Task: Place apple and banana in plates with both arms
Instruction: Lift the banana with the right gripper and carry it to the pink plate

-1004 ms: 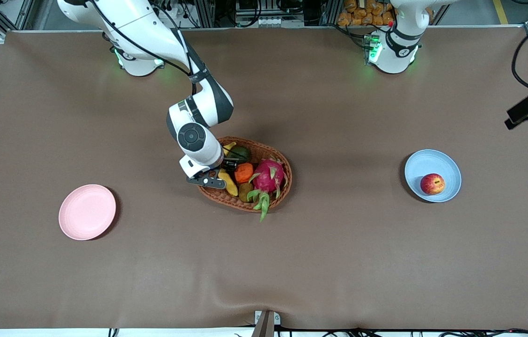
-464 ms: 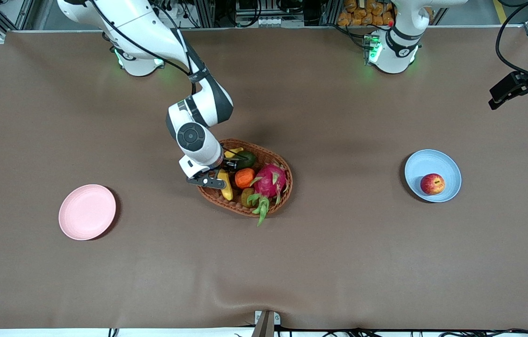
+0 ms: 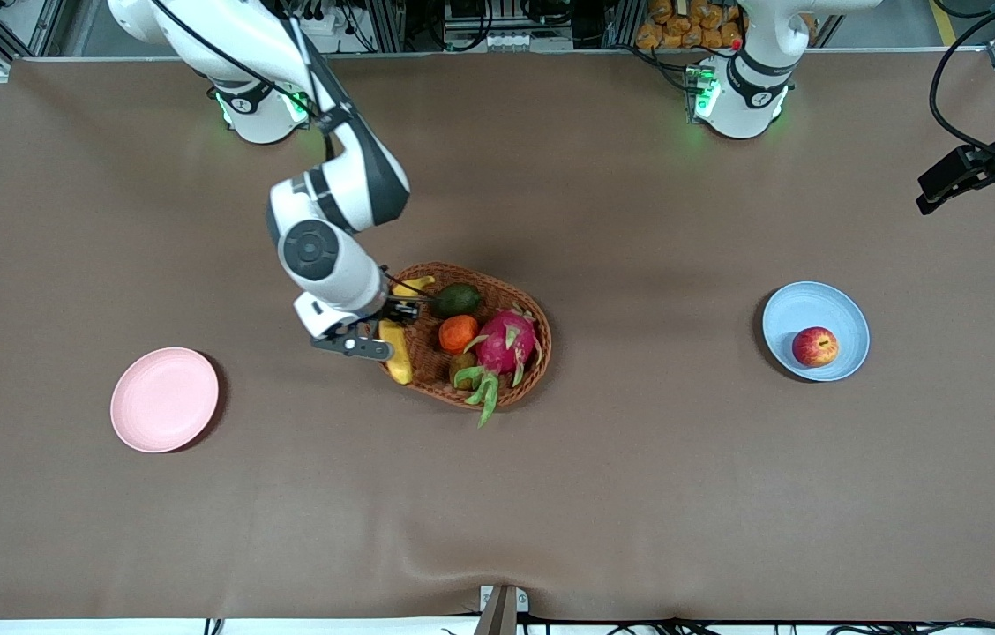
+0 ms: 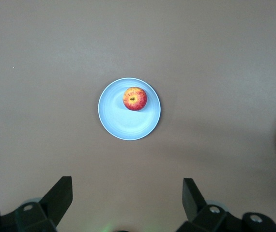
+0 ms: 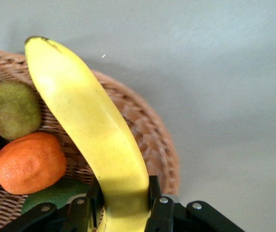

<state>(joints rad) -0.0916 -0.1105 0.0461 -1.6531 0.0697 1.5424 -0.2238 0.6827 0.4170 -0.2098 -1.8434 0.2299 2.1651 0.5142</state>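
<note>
My right gripper [image 3: 381,328] is shut on the yellow banana [image 3: 395,353] and holds it over the rim of the wicker basket [image 3: 515,388], at the end toward the right arm. The right wrist view shows the banana [image 5: 94,130] clamped between the fingers [image 5: 161,208]. The red apple [image 3: 815,346] lies in the pale blue plate [image 3: 802,309] toward the left arm's end, and shows in the left wrist view [image 4: 134,98] on the same plate [image 4: 118,121]. The pale pink plate [image 3: 164,399] lies empty toward the right arm's end. My left gripper [image 4: 126,200] is open, high above the table; the front view shows only its dark hand [image 3: 974,172].
The basket holds a pink dragon fruit [image 3: 504,342], an orange tangerine [image 3: 457,332], a green avocado [image 3: 457,300] and a brownish kiwi [image 3: 462,360]. The brown table cover has a wrinkle [image 3: 427,564] near the front edge.
My right gripper has lifted the banana and carried it toward the right arm's end, out over the basket rim. The basket shifted slightly. The left hand moved little.
</note>
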